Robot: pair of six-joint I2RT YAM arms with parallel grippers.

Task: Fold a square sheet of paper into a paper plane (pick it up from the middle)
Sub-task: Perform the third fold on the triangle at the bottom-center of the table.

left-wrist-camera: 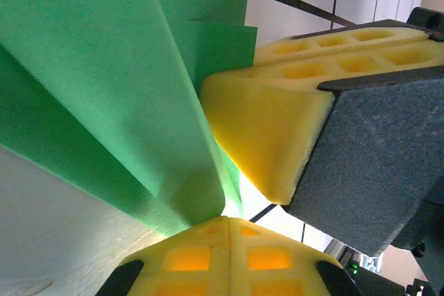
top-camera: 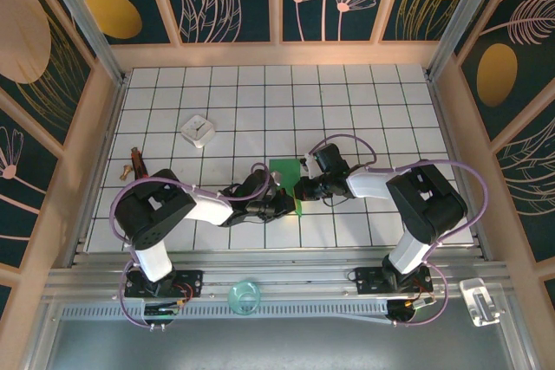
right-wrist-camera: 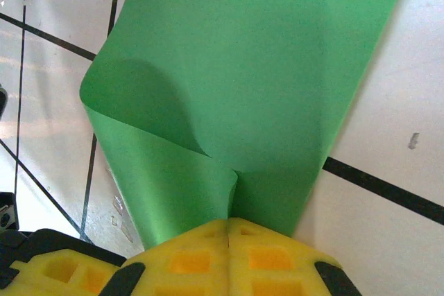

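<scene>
Yellow pads (right-wrist-camera: 187, 261) of the right gripper (right-wrist-camera: 229, 230) are pressed together on the square sheet of paper (right-wrist-camera: 243, 67), which extends, partly folded, straight ahead of them. The left gripper (left-wrist-camera: 225, 221) pinches the same sheet from the opposite side, just beside. The sheet's long axis runs away from the bases, mid-table (top-camera: 364, 101).

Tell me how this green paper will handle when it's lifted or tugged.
Likely floppy: the green paper sheet curls and buckles right where the right gripper pinches it. Probably light: it is thin, and the left gripper grips just its folded edge. It may crease or tear if the arms pull apart.
</scene>
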